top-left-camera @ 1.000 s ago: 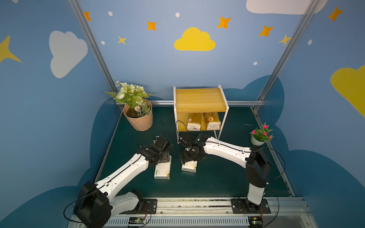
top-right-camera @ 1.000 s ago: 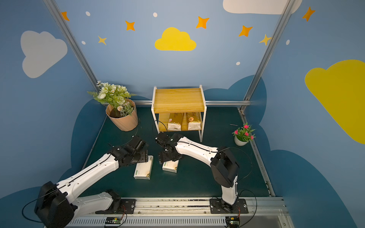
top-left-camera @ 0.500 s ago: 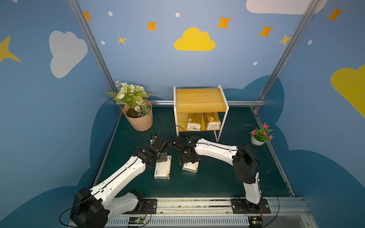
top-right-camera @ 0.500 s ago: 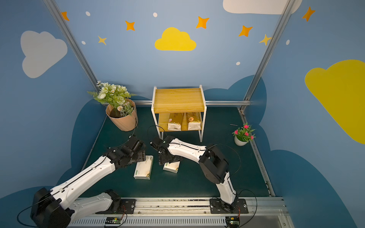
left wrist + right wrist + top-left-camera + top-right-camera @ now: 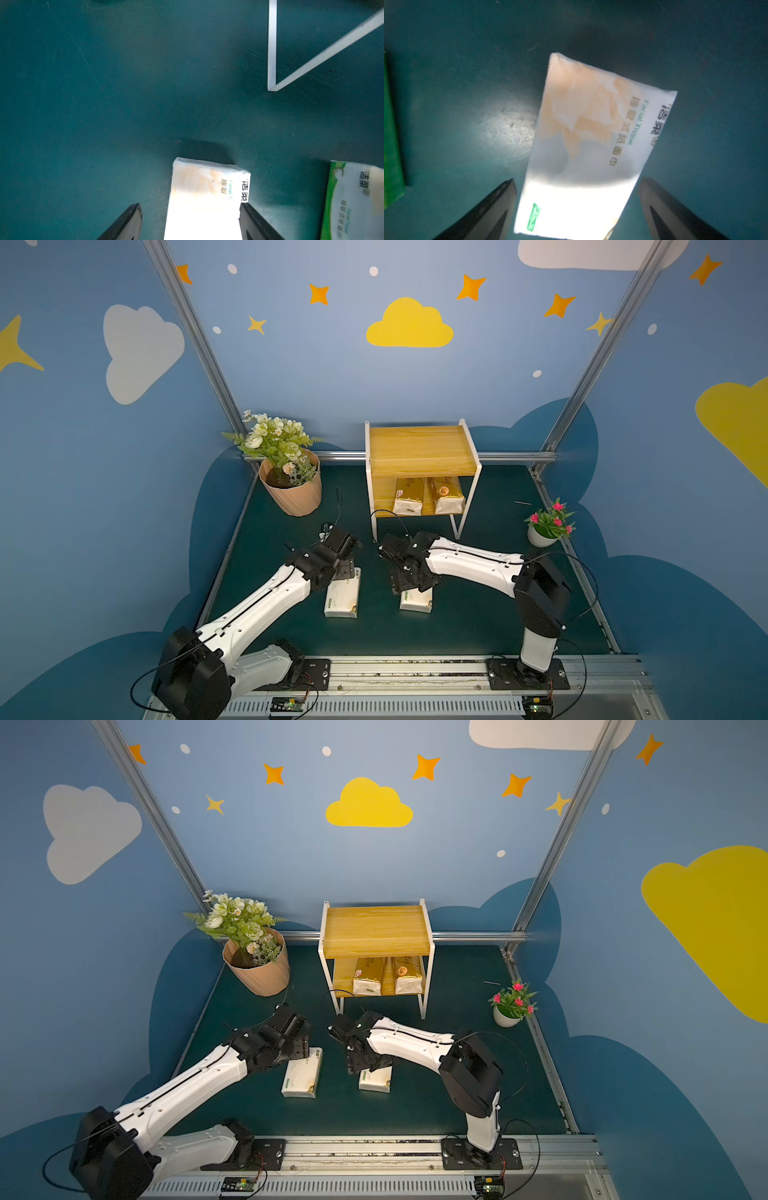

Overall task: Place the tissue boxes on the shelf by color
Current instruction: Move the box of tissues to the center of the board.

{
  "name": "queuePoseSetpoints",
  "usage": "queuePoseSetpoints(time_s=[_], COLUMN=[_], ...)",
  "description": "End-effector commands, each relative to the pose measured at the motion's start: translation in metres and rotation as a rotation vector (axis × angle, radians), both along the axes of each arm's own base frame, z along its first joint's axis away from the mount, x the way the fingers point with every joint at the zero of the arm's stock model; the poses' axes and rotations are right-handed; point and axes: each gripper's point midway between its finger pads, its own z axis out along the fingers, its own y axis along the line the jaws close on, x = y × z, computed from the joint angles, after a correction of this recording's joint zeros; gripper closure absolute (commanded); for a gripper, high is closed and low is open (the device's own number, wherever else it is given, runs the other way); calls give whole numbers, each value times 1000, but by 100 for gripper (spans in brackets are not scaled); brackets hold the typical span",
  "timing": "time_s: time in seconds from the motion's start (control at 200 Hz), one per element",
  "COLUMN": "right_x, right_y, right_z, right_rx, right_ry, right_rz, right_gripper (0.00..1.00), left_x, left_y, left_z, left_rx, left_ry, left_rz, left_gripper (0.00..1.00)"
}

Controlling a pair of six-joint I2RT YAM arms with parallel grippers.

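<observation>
left hand (image 5: pixel 189 207): spread, straddling one end of the left white pack (image 5: pixel 205 199). One finger (image 5: pixel 251 218) sat right at the pack's edge and the other (image 5: pixel 128 218) stood off with a gap, so no clamp.
right hand (image 5: pixel 577 181): spread as wide as it went, with a finger on each side of the right white pack (image 5: pixel 591 135). Green showed on both sides, and the pack sat skewed between the fingers.
left white pack: flat on the surface (image 5: pixel 478 614) in front of the shelf (image 5: pixel 419 448). Its far end was under the left hand in both top views.
right white pack: flat on the surface, beside the left one but apart. Its far end was hidden by the right hand, and its green lettering faced up.
left gold pack (image 5: pixel 408 497): on the shelf's lower board, short end toward the front.
right gold pack (image 5: pixel 446 494): same board, just beside the left gold pack — an orange round mark showed on top.
shelf: at the back of the surface, centred; one white leg was also visible in the left wrist view.
pot (image 5: pixel 297 497): back left, beside the shelf but apart from it.
small plant (image 5: pixel 548 526): right edge of the surface — well apart from the packs.
</observation>
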Motion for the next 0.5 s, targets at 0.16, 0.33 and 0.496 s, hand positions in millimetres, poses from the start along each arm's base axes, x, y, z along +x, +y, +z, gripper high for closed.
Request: queuePoseSetpoints(time_s=[0.16,0.33,0.496], right_x=[-22,-33,-34], right_y=[-9,-11,-7], right_z=[9,-3,-8], right_rx=[63,62,70], right_ry=[75,137,150], right_rz=[-14,-62,-112], right_gripper=[2,1,2], left_x=[3,2,1], left_y=[-5,-8,-8], left_z=[-2,-3,-3], left_rx=[-2,-7,-7], left_ry=[11,24,30], left_rz=[-25,-42,-49], left_gripper=[20,16,12])
